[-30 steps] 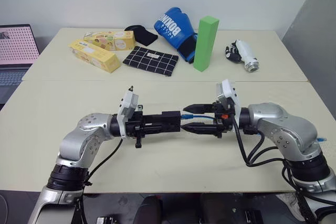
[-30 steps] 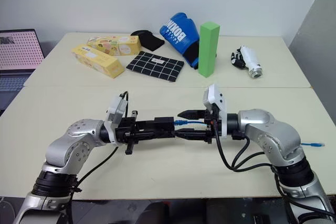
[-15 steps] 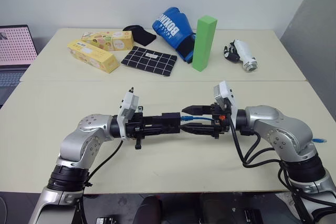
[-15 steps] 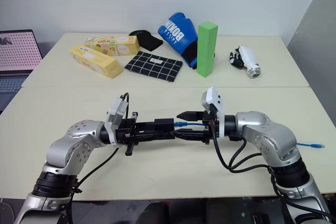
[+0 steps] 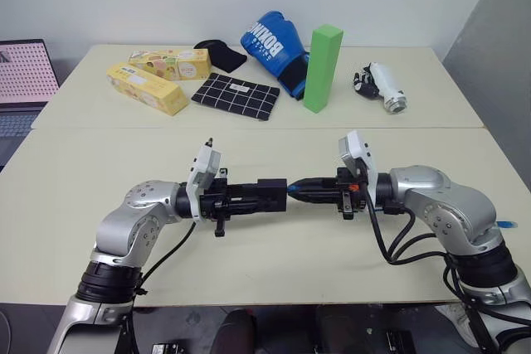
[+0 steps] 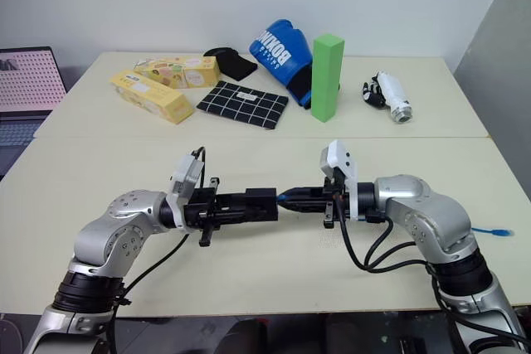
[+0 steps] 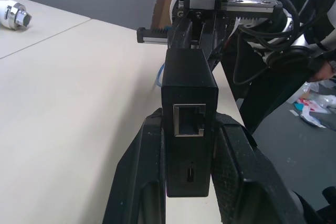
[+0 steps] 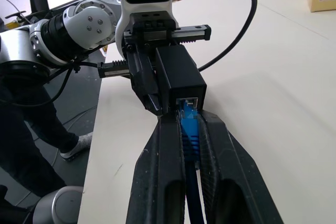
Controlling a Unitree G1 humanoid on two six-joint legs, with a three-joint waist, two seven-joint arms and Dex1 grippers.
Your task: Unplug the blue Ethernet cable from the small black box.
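The small black box is held level above the table, my left gripper shut on its two sides. In the left wrist view the box shows an empty port facing the camera. The blue Ethernet cable sits plugged into the box's opposite side. My right gripper is shut on the cable just behind the plug, its tips close to the box. Seen from the head, the right gripper meets the box end to end. The cable's far end shows beyond my right arm.
At the back of the table lie two yellow cartons, a black grid cloth, a black pouch, a blue boxing glove, an upright green block and a white-and-black object. A laptop stands at the far left.
My right gripper's fingers have closed from wide apart onto the blue cable at the plug. Both arms stay where they were, and the left gripper keeps hold of the box.
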